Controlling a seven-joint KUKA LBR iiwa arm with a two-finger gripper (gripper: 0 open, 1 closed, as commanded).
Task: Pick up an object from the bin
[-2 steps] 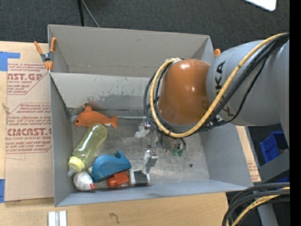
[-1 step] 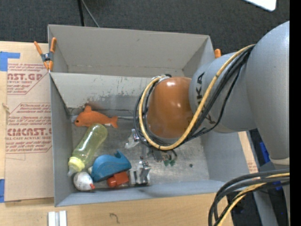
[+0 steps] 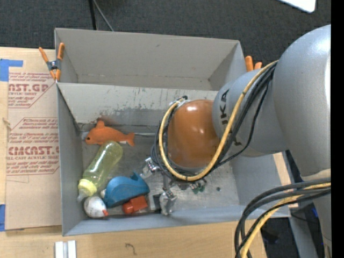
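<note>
My gripper [image 3: 159, 185] hangs under the orange wrist cover, low over the bin floor near the front wall. Its two metal fingertips [image 3: 150, 168] stand apart with only bare floor between them, so it is open. Just left of it lies a blue whale-shaped toy [image 3: 124, 189]. A small red and black piece [image 3: 136, 205] lies against the front wall, close to the nearer fingertip. A white and grey ball-like thing [image 3: 94, 207] sits in the front left corner.
A yellow-green plastic bottle [image 3: 101, 167] lies slanted along the left wall. An orange fish toy [image 3: 107, 135] rests near the back left. A small green bit [image 3: 200, 187] shows under the cover's right edge. The arm covers the bin's right side.
</note>
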